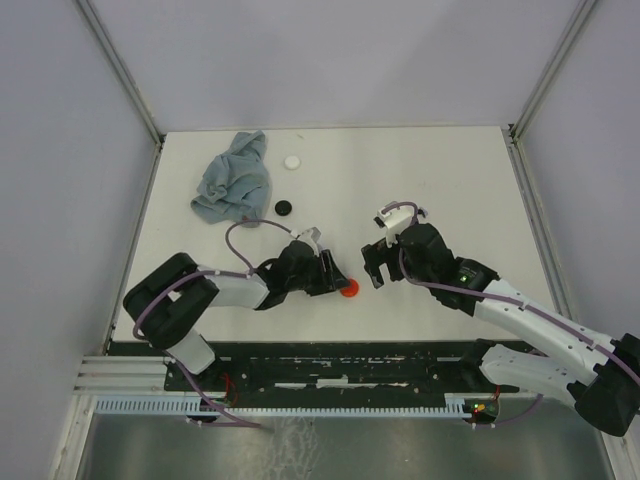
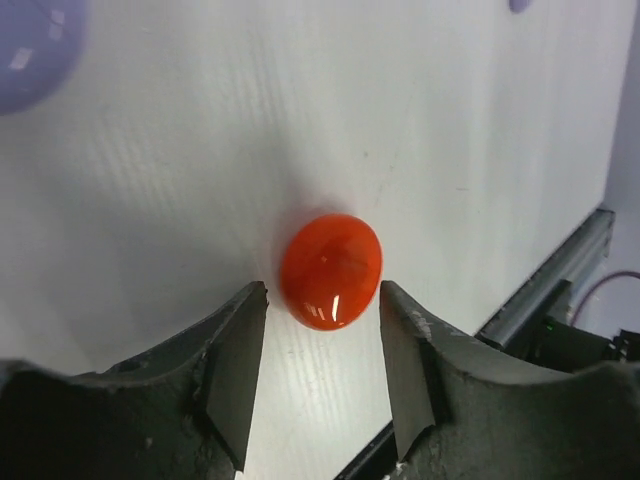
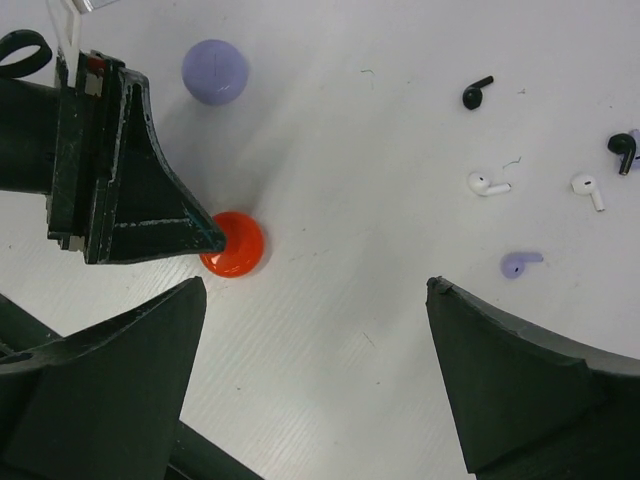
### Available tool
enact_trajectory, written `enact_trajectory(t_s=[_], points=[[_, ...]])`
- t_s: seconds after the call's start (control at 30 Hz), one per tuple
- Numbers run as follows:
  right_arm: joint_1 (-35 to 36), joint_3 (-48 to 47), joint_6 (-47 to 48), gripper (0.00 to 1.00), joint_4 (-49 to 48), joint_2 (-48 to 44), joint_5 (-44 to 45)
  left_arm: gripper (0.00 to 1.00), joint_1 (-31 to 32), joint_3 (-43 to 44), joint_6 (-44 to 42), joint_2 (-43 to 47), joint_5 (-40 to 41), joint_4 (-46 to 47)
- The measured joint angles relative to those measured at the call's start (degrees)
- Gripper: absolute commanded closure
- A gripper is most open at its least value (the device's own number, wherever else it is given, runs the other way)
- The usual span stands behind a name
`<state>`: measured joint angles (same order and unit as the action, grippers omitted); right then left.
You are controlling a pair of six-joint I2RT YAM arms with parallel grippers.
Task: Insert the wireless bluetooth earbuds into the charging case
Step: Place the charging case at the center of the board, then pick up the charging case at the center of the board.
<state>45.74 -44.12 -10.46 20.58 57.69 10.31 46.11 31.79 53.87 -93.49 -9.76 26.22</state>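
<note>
A glossy red round charging case (image 2: 331,271) lies shut on the white table (image 1: 440,180). My left gripper (image 2: 323,288) is open, low over the table, its fingertips on either side of the case's near edge with small gaps. The same red case (image 3: 232,245) sits left of my right gripper (image 3: 314,285), which hangs wide open over bare table. Several earbuds lie loose to the right: a black earbud (image 3: 477,92), a white earbud (image 3: 487,184), another white one (image 3: 587,189), another black one (image 3: 622,150) and a lavender earbud (image 3: 520,264).
A lavender round case (image 3: 215,71) lies beyond the red one. A black disc (image 1: 284,207) and a white disc (image 1: 291,161) sit further back beside a crumpled blue-grey cloth (image 1: 235,180). A dark rail (image 1: 330,355) runs along the near edge.
</note>
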Motion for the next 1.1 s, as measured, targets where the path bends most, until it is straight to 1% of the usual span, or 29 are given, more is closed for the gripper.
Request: enact_trajectory(t_s=[0.17, 0.4, 0.53, 0.67, 0.83, 0.97, 1.1], points=[[0.0, 0.0, -0.2, 0.0, 0.0, -0.1, 0.1, 0.38, 0.0, 2.1, -3.8, 4.2, 6.9, -10.6], [0.0, 0.0, -0.2, 0.0, 0.1, -1.5, 0.2, 0.32, -0.1, 6.6, -11.9, 8.9, 18.1, -27.4], [0.0, 0.0, -0.2, 0.01, 0.1, -2.1, 0.3, 0.31, -0.9, 10.6, -16.7, 9.5, 22.9, -32.6], [0.0, 0.0, -0.3, 0.01, 0.2, -2.2, 0.3, 0.3, -3.1, 14.3, -20.4, 8.1, 23.3, -34.5], [0.0, 0.0, -0.2, 0.01, 0.6, -2.2, 0.3, 0.3, -5.7, 18.5, -23.9, 2.4, 23.4, -34.9], [0.0, 0.0, -0.2, 0.01, 0.9, -2.2, 0.3, 0.3, -6.4, 21.4, -27.4, -2.2, 22.5, -35.7], [0.0, 0.0, -0.2, 0.01, 0.9, -2.2, 0.3, 0.3, -6.5, 24.2, -32.4, -5.3, 19.7, -36.8]])
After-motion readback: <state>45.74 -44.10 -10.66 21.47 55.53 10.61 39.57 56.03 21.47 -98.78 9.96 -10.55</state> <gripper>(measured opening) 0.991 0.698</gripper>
